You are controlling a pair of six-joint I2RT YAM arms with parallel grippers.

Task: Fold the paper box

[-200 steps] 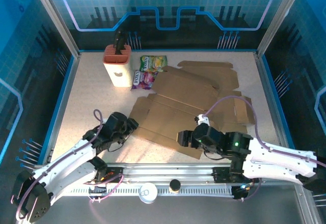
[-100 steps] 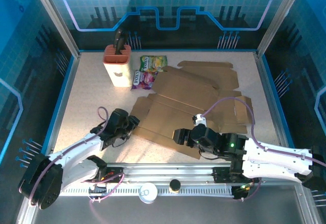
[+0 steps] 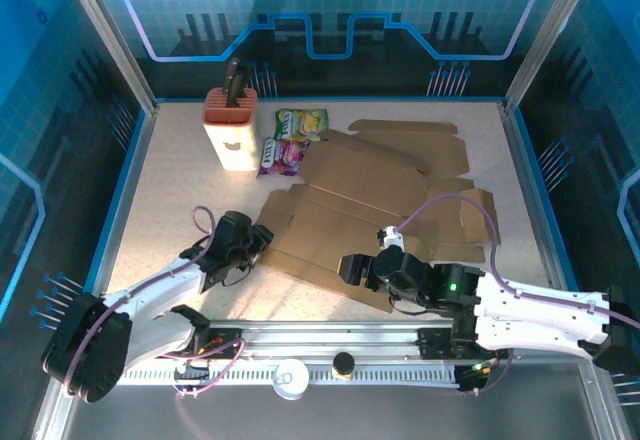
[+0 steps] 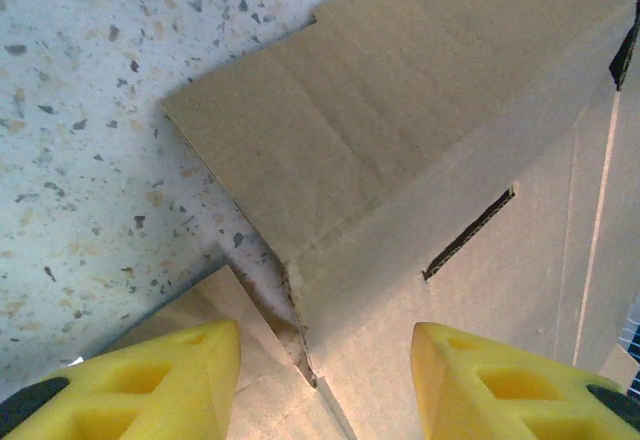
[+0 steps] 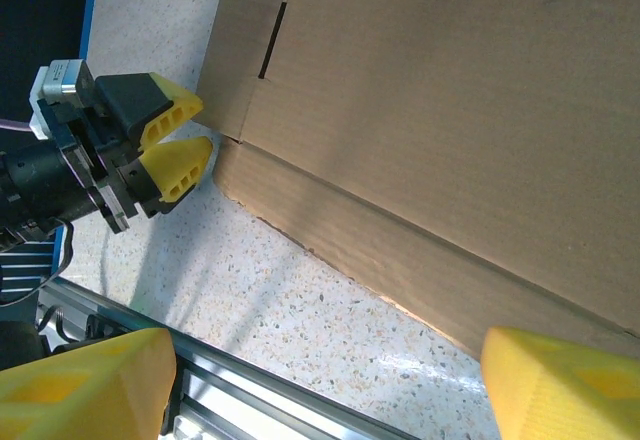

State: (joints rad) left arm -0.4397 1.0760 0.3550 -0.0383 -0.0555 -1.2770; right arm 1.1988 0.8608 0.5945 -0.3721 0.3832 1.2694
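Two grippers at the flat brown cardboard box blank point(image 3: 350, 200), unfolded on the speckled table point(image 3: 170, 190). Left gripper point(image 4: 325, 360) straddles its near-left flap corner point(image 4: 300, 330), jaws apart, nothing pinched; right gripper point(image 5: 325, 380) gapes wide. Next, likely: pinch, raise that flap.

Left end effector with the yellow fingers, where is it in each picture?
Top external: left end effector sits low and left of centre, at the near-left corner of the flat cardboard box.
Left wrist: its two yellow fingers poke in at the bottom edge, one on each side.
Right wrist: left end effector is at the left edge, tips by the cardboard.
Shared landmark: that cardboard corner.
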